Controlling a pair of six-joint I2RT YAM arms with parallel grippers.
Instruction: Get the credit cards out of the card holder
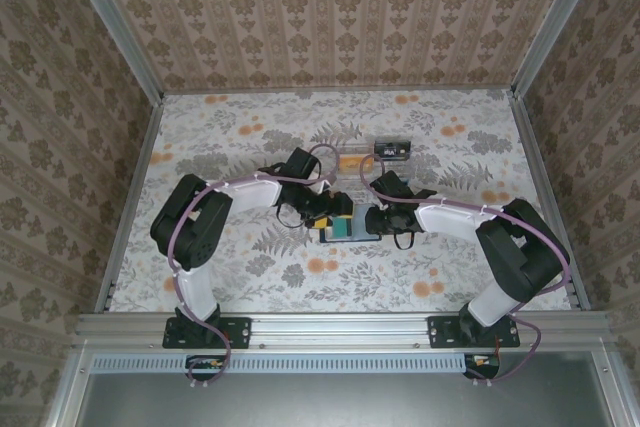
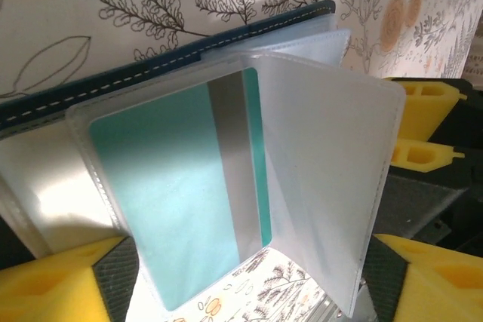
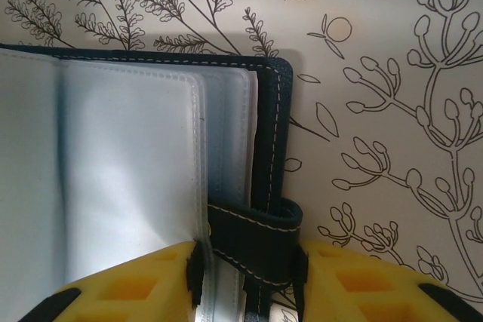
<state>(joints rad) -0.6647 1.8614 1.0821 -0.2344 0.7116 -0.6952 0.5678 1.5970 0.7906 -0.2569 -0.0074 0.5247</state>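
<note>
At the middle of the tabletop (image 1: 220,137), the flat dark grey-blue folding card holder (image 1: 345,233) lies open, its tab (image 3: 253,235) between the right pincer's part-open fingers; the left pincer (image 2: 245,280) gapes wide, holding nothing. The thin teal plastic card (image 2: 173,201), sleeved, lies just ahead within that gape, long axis pointing toward it.

walls (image 1: 330,7): beige damask wallpaper | table (image 1: 230,277): floral leaf-print cover | frame (image 1: 340,325): aluminium rails
</note>
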